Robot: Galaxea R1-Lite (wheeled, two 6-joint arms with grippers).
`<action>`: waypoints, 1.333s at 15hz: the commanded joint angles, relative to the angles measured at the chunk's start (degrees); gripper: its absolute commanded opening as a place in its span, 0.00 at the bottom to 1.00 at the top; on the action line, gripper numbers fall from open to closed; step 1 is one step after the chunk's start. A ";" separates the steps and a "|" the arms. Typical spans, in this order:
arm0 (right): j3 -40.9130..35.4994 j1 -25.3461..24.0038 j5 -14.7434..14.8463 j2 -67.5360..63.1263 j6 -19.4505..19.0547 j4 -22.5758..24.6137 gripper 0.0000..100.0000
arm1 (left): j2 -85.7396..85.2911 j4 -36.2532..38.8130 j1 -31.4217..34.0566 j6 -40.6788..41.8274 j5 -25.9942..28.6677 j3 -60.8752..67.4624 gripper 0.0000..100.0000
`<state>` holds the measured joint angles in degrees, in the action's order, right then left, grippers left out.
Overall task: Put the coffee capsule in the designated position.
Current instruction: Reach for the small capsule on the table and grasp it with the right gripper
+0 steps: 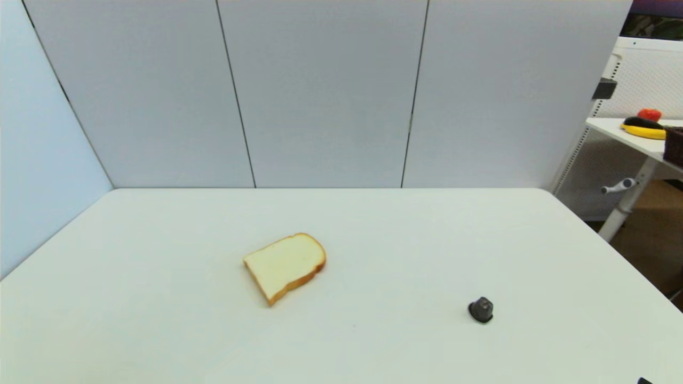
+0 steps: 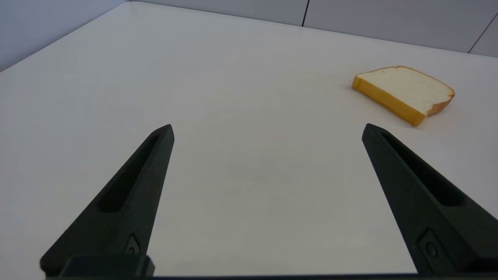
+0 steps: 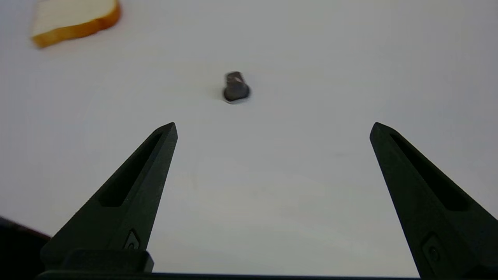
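Note:
The coffee capsule (image 1: pixel 481 310), small and dark grey with a wider black rim, lies on the white table (image 1: pixel 160 298) toward the front right. The right wrist view shows the coffee capsule (image 3: pixel 235 87) ahead of my right gripper (image 3: pixel 273 126), whose fingers are spread wide open with nothing between them. Only a black tip of the right arm (image 1: pixel 644 381) shows at the head view's bottom right corner. My left gripper (image 2: pixel 267 128) is open too, over bare table, and out of the head view.
A slice of bread (image 1: pixel 285 265) lies near the table's middle, left of the capsule; the bread (image 2: pixel 404 93) also shows in the left wrist view. Grey panels (image 1: pixel 320 90) wall the back and left. A side table with fruit (image 1: pixel 643 127) stands beyond the right edge.

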<state>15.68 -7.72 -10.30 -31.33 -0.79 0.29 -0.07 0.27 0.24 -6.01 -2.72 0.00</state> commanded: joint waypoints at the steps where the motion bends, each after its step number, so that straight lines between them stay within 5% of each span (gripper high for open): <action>1: 5.15 -2.92 -9.65 -22.37 -2.20 6.74 1.00 | 0.07 0.00 0.02 -0.05 -0.01 0.00 1.00; 8: 1.37 -3.27 -12.11 -39.51 -7.65 23.88 1.00 | 0.16 0.00 0.02 -0.05 -0.01 0.00 1.00; 11: 8.14 -3.18 -14.75 -45.49 -10.46 19.22 1.00 | 0.07 0.00 0.02 -0.05 -0.09 0.00 1.00; 18: 16.32 -2.83 -14.31 -58.49 -21.88 18.43 1.00 | 0.07 0.00 0.02 -0.05 -0.09 0.00 1.00; 20: 19.65 -3.09 -14.04 -61.04 -22.50 16.67 1.00 | 0.07 0.00 0.02 -0.05 -0.01 0.00 1.00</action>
<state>32.29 -10.63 -24.42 -88.39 -22.85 18.47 -0.07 0.24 0.24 -6.00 -2.72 0.00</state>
